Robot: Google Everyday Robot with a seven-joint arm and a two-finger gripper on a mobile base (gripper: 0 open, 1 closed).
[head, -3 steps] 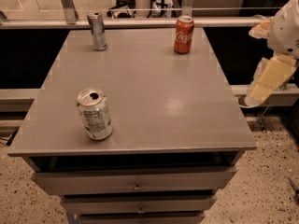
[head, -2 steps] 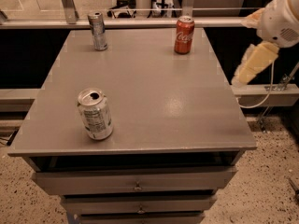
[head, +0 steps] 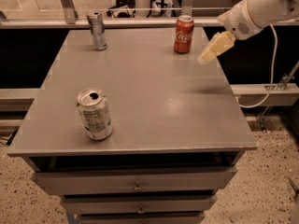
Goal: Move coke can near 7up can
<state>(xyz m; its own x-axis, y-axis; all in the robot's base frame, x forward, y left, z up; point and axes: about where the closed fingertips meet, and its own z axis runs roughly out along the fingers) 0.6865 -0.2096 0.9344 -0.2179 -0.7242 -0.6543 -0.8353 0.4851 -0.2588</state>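
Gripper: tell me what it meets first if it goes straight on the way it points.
Probably the bare tabletop. The gripper hovers by the table's right edge, pointing down and left; that line seems to land in front of the coke can, missing it, though depth is unclear.

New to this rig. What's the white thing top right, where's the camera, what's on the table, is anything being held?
One camera looks down on a grey drawer cabinet; its mount is unknown. The white thing is the robot's single arm; its pale gripper hangs over the top's right edge, just right of the red coke can, carrying nothing. Also on top: a slim silver can back left, the 7up can front left.
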